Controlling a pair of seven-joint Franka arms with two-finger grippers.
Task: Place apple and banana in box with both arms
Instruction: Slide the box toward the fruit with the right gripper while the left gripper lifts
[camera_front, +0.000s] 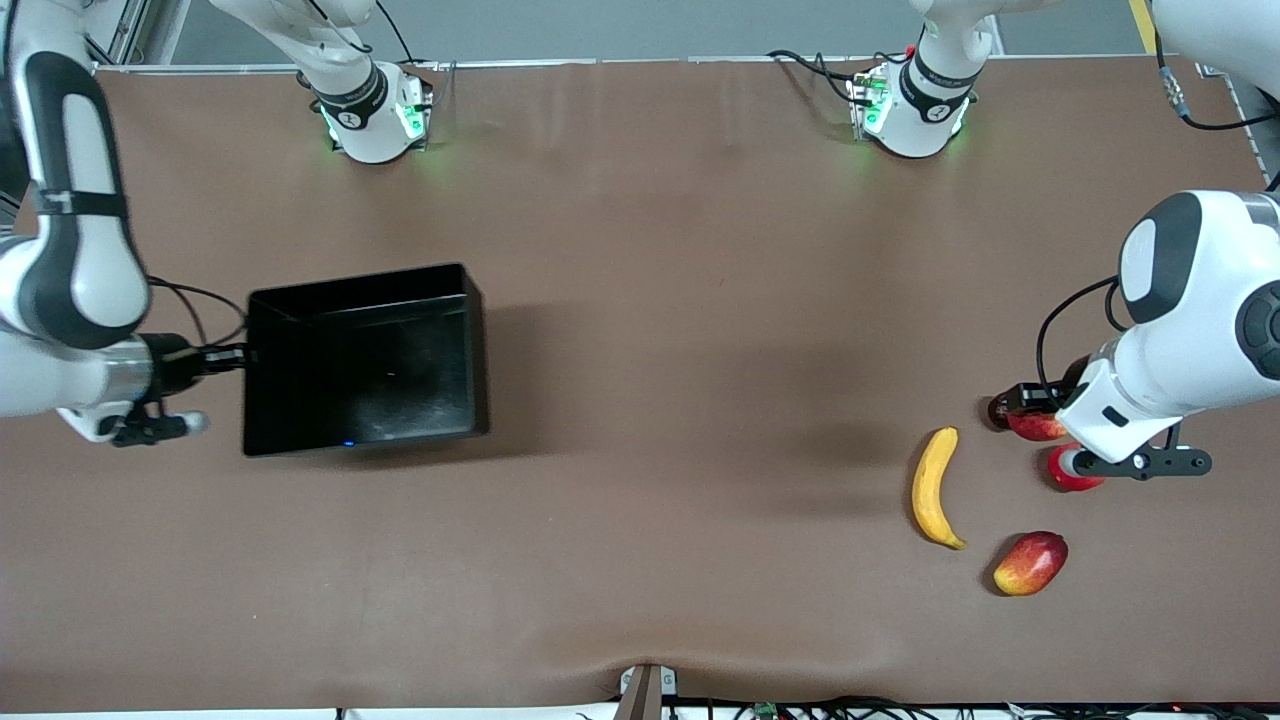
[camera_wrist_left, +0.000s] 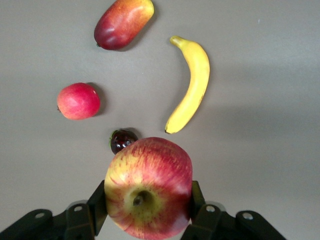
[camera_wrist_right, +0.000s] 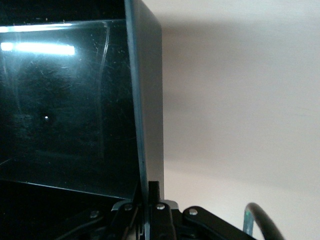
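Toward the right arm's end of the brown bench (camera_front: 640, 400) sits the shallow glossy black plastic box (camera_front: 365, 360), its end wall pinched by the right gripper (camera_front: 238, 357). Well apart, toward the left arm's end, the curved yellow banana (camera_front: 935, 487) lies beside an oblong red-and-yellow fruit (camera_front: 1031, 563).

From the left wrist, the left gripper (camera_wrist_left: 148, 210) has its jaws clamped on the small red, yellow-streaked apple (camera_wrist_left: 148, 187), above the bench near the banana (camera_wrist_left: 191, 85).

From the right wrist, the jaws are pressed together on the box wall (camera_wrist_right: 145, 100).
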